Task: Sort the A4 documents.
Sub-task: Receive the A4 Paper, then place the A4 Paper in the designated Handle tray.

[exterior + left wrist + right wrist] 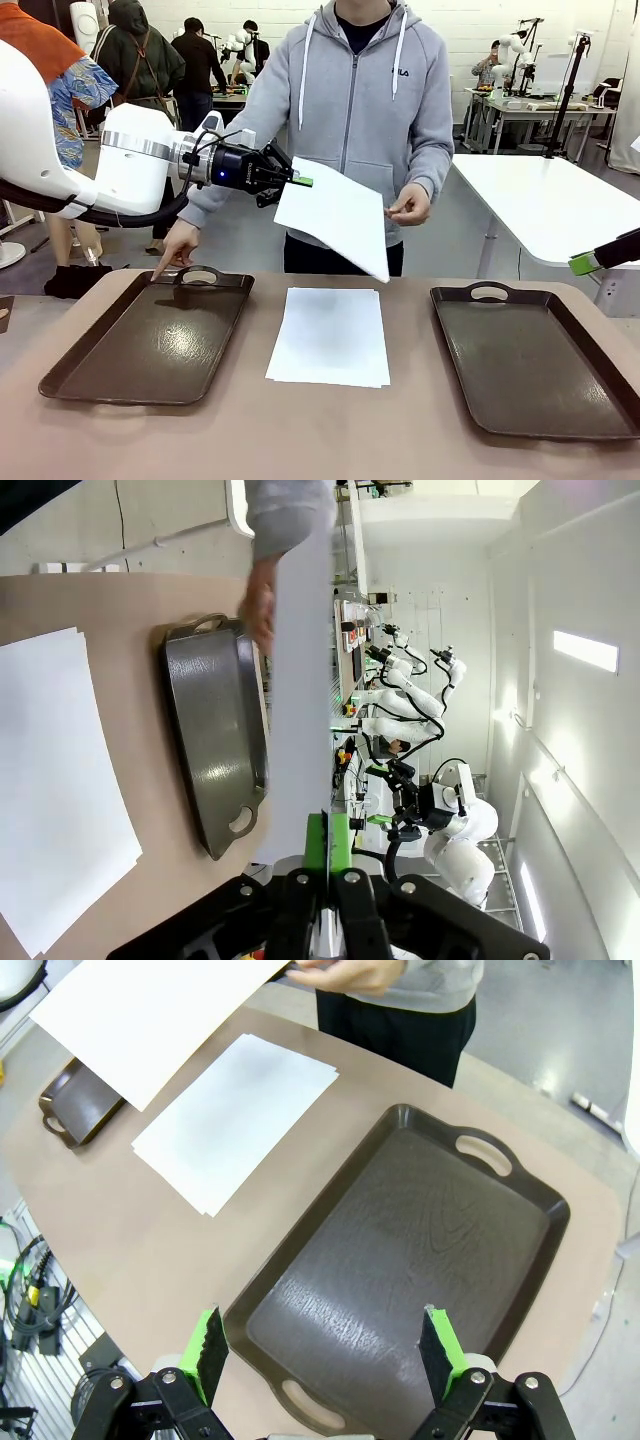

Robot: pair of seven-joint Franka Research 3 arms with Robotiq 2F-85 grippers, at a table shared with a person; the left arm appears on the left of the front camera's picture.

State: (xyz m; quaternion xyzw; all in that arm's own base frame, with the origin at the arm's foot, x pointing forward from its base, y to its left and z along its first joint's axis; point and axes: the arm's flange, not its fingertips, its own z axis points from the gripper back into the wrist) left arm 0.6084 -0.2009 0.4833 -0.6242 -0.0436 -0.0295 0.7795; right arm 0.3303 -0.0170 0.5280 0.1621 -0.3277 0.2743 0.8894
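Held sheet (335, 215): one white A4 page in the air over the table's far edge, tilted, its low corner hanging above the stack.
Stack (330, 335): the other white sheets lie flat on the table (320, 440) between the two trays, edges slightly fanned.
Left tool (300, 182): clamped on the held sheet's left edge; the green pads pinch only a narrow margin.
Person's hand (408, 208): at the sheet's opposite edge, fingertips touching it; firmness of hold cannot be told.
Pointing hand (178, 245): finger down on the far rim of the left tray (150, 340), beside its handle.
Right tool (325, 1345): jaws spread wide, empty, above the right tray (400, 1230).
Risk, tear or slip: if the arm moves off while the person's fingers hold, the thin margin may rip or pull free.
Risk, droop: a limp page carried by one edge may drag across the stack and shift it, or land half over the tray rim.
Risk, contact: the pointing hand lies on the likely drop path.
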